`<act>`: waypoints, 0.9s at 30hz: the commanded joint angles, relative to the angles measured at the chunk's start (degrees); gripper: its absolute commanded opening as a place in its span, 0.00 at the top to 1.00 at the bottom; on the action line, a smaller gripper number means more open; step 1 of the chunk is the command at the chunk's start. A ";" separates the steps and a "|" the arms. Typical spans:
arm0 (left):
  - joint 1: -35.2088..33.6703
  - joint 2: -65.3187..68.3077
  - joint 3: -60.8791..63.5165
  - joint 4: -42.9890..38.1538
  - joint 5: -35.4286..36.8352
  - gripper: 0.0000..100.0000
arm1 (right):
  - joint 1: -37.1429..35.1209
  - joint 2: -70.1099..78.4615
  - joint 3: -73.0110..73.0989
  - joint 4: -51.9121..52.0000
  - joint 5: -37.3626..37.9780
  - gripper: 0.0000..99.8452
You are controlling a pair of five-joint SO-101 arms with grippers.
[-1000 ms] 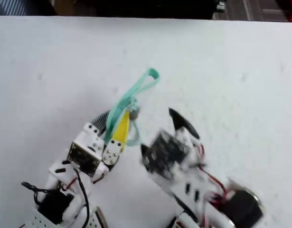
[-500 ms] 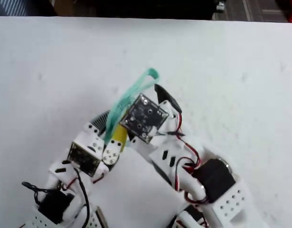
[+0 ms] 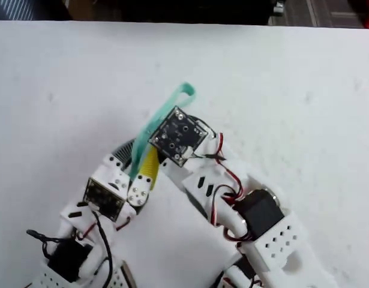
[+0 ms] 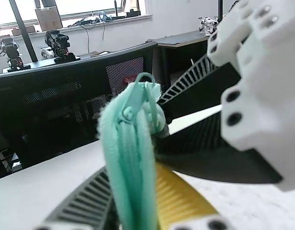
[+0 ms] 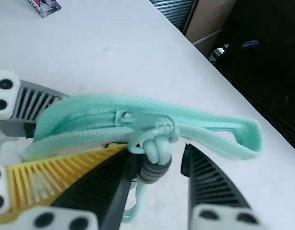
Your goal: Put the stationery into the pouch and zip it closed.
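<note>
Swinging in from the right, the right claw (image 5: pixel 160 155) now stands apart around the grey bead zip pull (image 5: pixel 149 171) of the mint-green fabric pouch (image 5: pixel 101 117), which the left claw (image 3: pixel 138 161) clamps mid-desk (image 3: pixel 280 90). Closing off-centre may miss the bead, and a hard tug could wrench the pouch free.

We see a flat white bench (image 3: pixel 292 78), its surface faintly scuffed. On the bench, well out towards one edge, lies a small printed card in red, white and blue (image 5: pixel 44 5). Beyond that edge of the bench stand a brown cardboard box (image 5: pixel 208 26) and, beside it, a grey slatted panel (image 5: pixel 172 8). Past another side of the bench we make out a black mesh chair back (image 4: pixel 65 96) and a dark desk (image 4: pixel 185 38). Farther from the bench, by a bright window, sit a small brown carton (image 4: pixel 47 18) and dark gadgets (image 4: pixel 58 40) we cannot identify.
</note>
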 commanded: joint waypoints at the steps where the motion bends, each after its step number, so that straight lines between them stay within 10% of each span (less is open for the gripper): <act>1: -0.04 0.13 -0.79 -0.97 -0.09 0.98 | 0.48 0.84 0.26 -3.12 -0.44 0.86; 16: -2.59 0.13 -2.55 2.73 7.03 0.81 | 3.65 -11.03 -2.11 -0.57 0.09 0.98; 27: -5.14 0.13 -4.40 2.73 7.21 0.98 | 10.07 -7.25 -13.10 0.31 0.09 0.98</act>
